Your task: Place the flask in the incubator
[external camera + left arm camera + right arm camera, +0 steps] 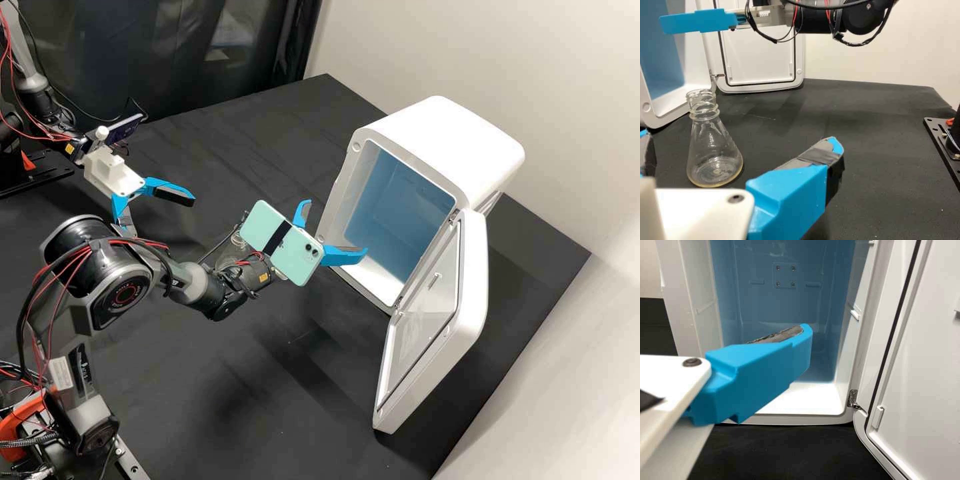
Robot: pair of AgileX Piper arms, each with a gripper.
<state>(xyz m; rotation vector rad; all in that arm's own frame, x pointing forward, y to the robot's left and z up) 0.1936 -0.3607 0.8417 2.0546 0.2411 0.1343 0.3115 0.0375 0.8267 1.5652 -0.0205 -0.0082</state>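
Flask (714, 150), clear conical glass, upright near boxy white incubator (460, 147)

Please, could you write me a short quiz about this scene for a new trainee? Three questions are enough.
1. True or false: the door of the incubator stands open.
2. Where is the flask? A) inside the incubator B) upright on the bench C) on top of the incubator
3. Fill in: the right gripper, facing the incubator's chamber, is ____.
Key: 1 true; 2 B; 3 open.
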